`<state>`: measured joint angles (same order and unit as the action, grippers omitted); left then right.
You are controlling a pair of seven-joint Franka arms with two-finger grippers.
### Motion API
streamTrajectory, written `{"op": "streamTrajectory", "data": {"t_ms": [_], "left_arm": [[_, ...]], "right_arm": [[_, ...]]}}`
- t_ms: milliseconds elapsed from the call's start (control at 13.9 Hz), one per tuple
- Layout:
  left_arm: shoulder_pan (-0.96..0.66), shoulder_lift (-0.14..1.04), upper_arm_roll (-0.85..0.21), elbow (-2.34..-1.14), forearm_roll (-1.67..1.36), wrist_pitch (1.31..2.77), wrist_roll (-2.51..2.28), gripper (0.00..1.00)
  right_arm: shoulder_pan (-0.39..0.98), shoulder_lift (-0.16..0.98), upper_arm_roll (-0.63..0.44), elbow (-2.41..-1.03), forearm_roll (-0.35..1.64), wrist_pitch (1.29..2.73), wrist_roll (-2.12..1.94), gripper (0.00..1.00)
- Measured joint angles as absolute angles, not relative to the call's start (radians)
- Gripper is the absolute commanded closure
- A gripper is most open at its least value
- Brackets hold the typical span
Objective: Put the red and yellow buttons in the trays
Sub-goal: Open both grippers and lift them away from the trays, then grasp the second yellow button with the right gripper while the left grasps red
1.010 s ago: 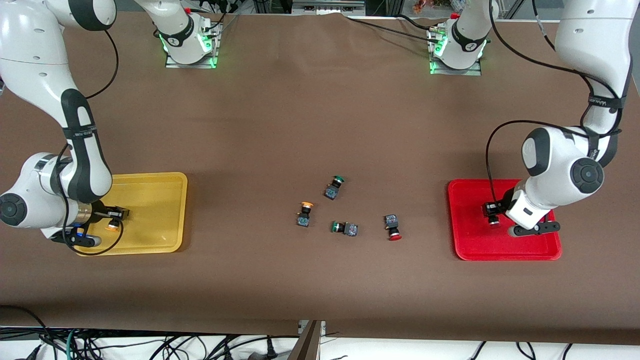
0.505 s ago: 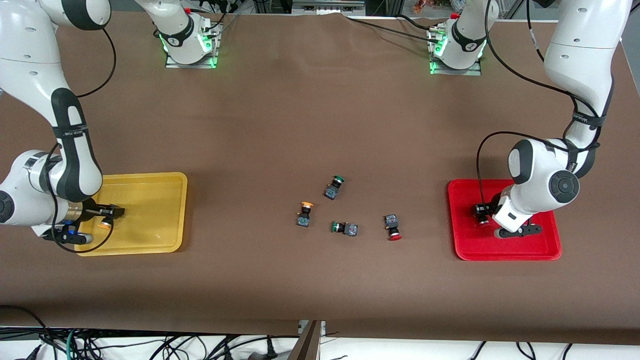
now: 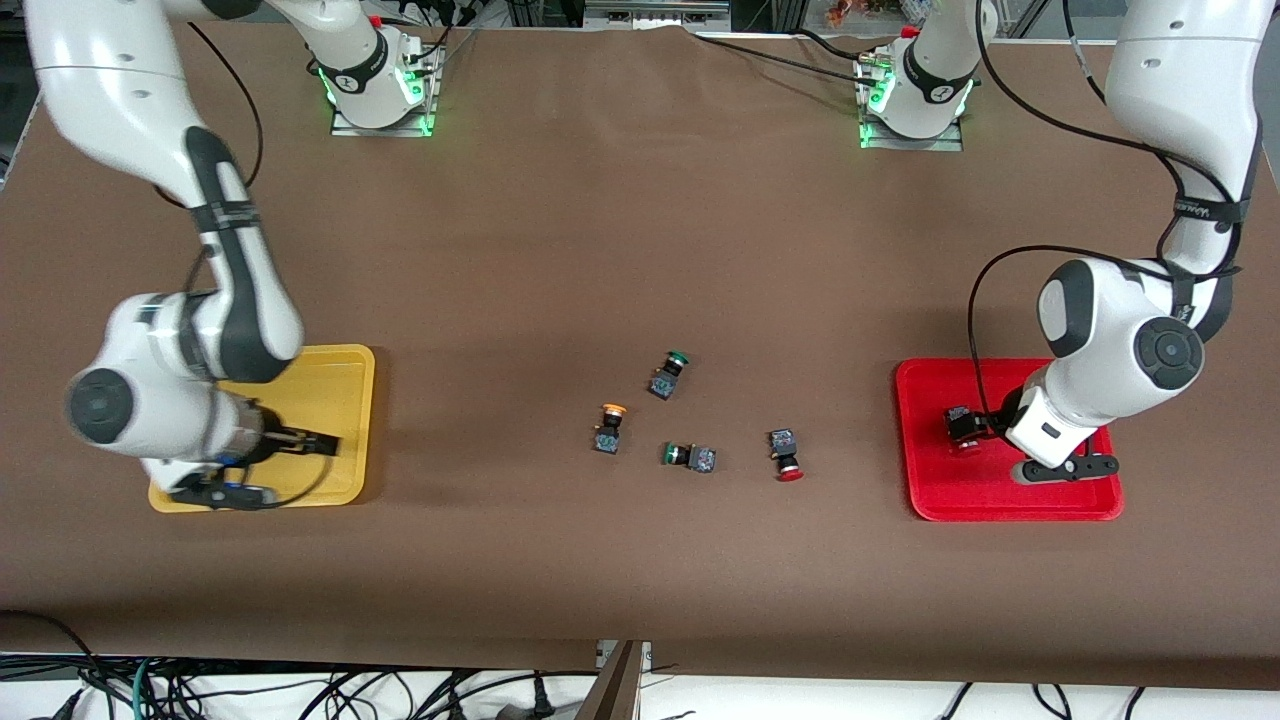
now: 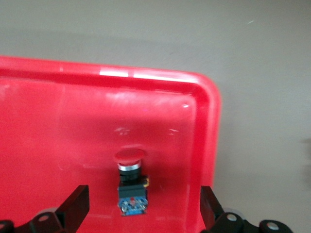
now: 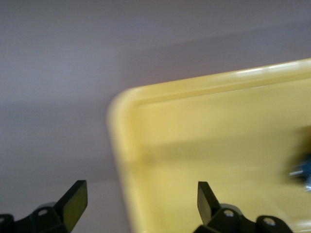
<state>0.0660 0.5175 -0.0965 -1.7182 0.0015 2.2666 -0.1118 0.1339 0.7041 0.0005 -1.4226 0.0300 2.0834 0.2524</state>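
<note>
A red-capped button (image 4: 131, 187) lies on its side in the red tray (image 3: 1000, 495), between the open fingers of my left gripper (image 4: 141, 211) just above it; in the front view the button (image 3: 958, 424) shows beside that gripper (image 3: 980, 428). My right gripper (image 5: 140, 204) is open and empty over the yellow tray's (image 3: 340, 380) corner nearer the table's middle (image 3: 318, 443). A blurred dark shape (image 5: 303, 170) lies in the yellow tray (image 5: 218, 145). On the table lie a yellow-capped button (image 3: 609, 428) and a red-capped button (image 3: 785, 454).
Two green-capped buttons (image 3: 668, 374) (image 3: 690, 457) lie among the loose ones at the table's middle. The right arm's body covers much of the yellow tray in the front view. Arm bases (image 3: 380, 95) (image 3: 912, 105) stand along the table's edge farthest from the front camera.
My left gripper has let go of the red button in the red tray and drawn back a little. My right gripper has moved across the yellow tray toward the table's middle.
</note>
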Motion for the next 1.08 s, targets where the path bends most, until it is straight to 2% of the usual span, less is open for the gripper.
{"op": "streamTrajectory", "data": {"t_ms": [144, 577, 865, 1082], "left_arm": [[0.029, 0.514, -0.098, -1.665, 0.001, 2.219, -0.119, 0.00], [-0.138, 0.540, -0.101, -1.633, 0.001, 2.212, -0.277, 0.00], [-0.259, 0.635, -0.098, -1.550, 0.002, 2.212, -0.444, 0.00], [-0.298, 0.728, -0.092, -1.479, 0.002, 2.214, -0.536, 0.00]], "right_arm": [[0.244, 0.712, 0.000, -1.407, 0.029, 2.137, 0.394, 0.00], [0.472, 0.781, -0.001, -1.399, 0.029, 2.361, 0.810, 0.00], [0.584, 0.854, -0.006, -1.392, 0.029, 2.510, 0.941, 0.00], [0.635, 0.913, -0.033, -1.350, 0.022, 2.530, 0.976, 0.00]]}}
